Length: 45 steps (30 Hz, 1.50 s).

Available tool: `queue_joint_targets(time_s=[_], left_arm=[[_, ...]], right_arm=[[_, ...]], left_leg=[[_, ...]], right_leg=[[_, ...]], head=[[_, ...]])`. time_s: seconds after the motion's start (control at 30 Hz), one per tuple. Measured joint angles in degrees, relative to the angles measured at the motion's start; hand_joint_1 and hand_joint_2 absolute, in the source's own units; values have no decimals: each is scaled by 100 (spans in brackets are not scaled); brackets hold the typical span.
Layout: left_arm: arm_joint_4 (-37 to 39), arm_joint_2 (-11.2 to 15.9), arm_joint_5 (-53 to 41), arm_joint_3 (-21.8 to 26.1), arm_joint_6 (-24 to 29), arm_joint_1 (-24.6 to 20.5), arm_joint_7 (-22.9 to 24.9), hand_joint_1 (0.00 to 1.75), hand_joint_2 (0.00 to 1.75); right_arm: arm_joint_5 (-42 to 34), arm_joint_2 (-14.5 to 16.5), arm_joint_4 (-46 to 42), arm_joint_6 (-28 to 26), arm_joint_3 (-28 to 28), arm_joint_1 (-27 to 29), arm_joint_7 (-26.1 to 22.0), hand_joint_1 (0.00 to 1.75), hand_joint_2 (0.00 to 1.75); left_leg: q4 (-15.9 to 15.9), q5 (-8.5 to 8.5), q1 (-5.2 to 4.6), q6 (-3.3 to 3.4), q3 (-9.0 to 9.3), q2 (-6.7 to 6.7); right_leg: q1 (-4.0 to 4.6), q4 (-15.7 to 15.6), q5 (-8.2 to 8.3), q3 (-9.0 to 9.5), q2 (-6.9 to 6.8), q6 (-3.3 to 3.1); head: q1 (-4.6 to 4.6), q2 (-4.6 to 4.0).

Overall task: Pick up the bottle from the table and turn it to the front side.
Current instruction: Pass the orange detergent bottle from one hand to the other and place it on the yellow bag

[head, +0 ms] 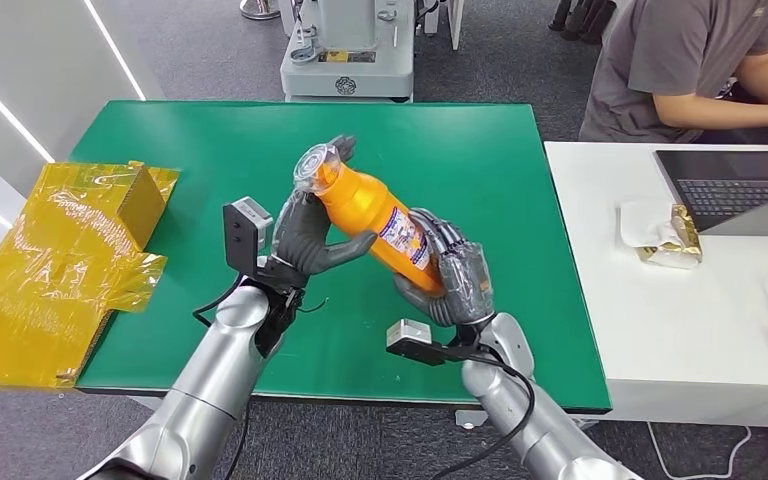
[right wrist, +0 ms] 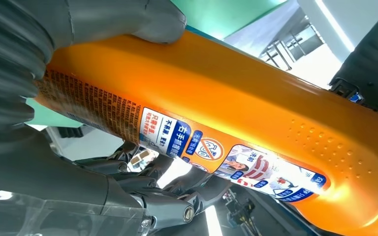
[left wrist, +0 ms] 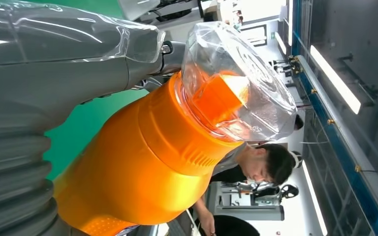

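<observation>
- Green table (head: pixel 480 330): fills the middle of the head view, with a white desk (head: pixel 660 350) just beside it on the right.
- Yellow wrap (head: pixel 50 280): crumpled sheet lying over the table's left edge, bunched around a yellow box (head: pixel 140 200) at its far end.
- Person (head: pixel 680 60): seated at the far right in a grey shirt, arms on the desk by an open laptop (head: pixel 735 185).
- Grey machine (head: pixel 350 50): stands on the floor beyond the table's far edge.
- Bottle (head: pixel 375 225): orange, lifted off the table above its middle and tilted, clear-capped top pointing far-left, base near-right; a blue and white label (head: pixel 405 238) with print runs along its body.
- Left hand (head: pixel 310 235): holds the bottle's upper part just below the cap, thumb curled under the body and fingers reaching up behind the neck.
- Right hand (head: pixel 450 275): grips the bottle's lower part, fingers wrapped round the base from the right; in the right wrist view the thumb (right wrist: pixel 128 19) presses on the orange side.
- Paper wad (head: pixel 660 235): white and gold, lying on the desk left of the laptop.
</observation>
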Motion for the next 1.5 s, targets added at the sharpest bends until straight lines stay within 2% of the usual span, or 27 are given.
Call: queue_joint_targets(time_s=[0.23, 0.43, 0.57, 0.73, 1.13, 1.17, 1.27, 1.3, 1.5], left_arm=[[184, -32, -137, 0, 170, -62, -12, 0, 175], [288, -108, -866, -14, 1574, -75, -145, 0, 175], [315, -147, -980, -15, 2053, -42, -228, 0, 175], [315, -196, -970, -15, 2257, -7, -274, 0, 175], [304, -199, -855, -15, 2343, 24, -326, 0, 175], [304, -199, -852, -15, 2346, 24, -326, 37, 175], [303, -199, -837, -15, 2351, 28, -326, 168, 175], [302, -199, -823, -15, 2343, 35, -328, 175, 175], [243, -176, -662, -14, 1974, 149, -339, 175, 175]], right_arm=[[-143, -27, 74, -1, 21, 0, -1, 175, 175], [-768, -45, 62, -1, 373, -1, -9, 175, 175], [-954, -54, 1, -1, 603, -11, 29, 175, 175], [-1090, -56, -60, 0, 799, -11, 85, 175, 175], [-1220, -56, -21, 0, 1020, -71, 112, 175, 175], [-1220, -56, -9, 0, 1035, -82, 112, 175, 175], [-1219, -56, 22, 0, 1069, -112, 112, 175, 175], [-1210, -56, 31, 0, 1071, -122, 113, 175, 175], [-736, -56, 50, 0, 914, -96, 113, 175, 175]], left_leg=[[0, 0, 0, 0, 0, 0], [0, 0, 0, 0, 0, 1], [-1, 0, 0, 0, -1, 0], [-1, 0, 0, 0, -2, -1], [-1, 0, 0, 0, -2, -2], [-1, 0, 0, 0, -2, -2], [-1, 0, 0, 0, -3, -2], [-1, 0, 0, 0, -3, -3], [-1, 0, 0, 0, -3, -3]], right_leg=[[0, 0, 0, 0, 0, 0], [0, 1, 0, 0, 0, 0], [0, 1, 0, 0, 0, 0], [0, 0, 0, 0, -1, 0], [0, 1, 0, 0, -2, 0], [0, 1, 0, 0, -2, 0], [0, 1, 0, 0, -2, 0], [0, 1, 0, 0, -2, 0], [0, 1, 0, 0, -3, 0]], head=[[-1, 0], [-1, 0], [-1, 0], [-1, 0], [-1, 0], [-1, 0], [-1, 0], [-1, 0], [-1, 0]])
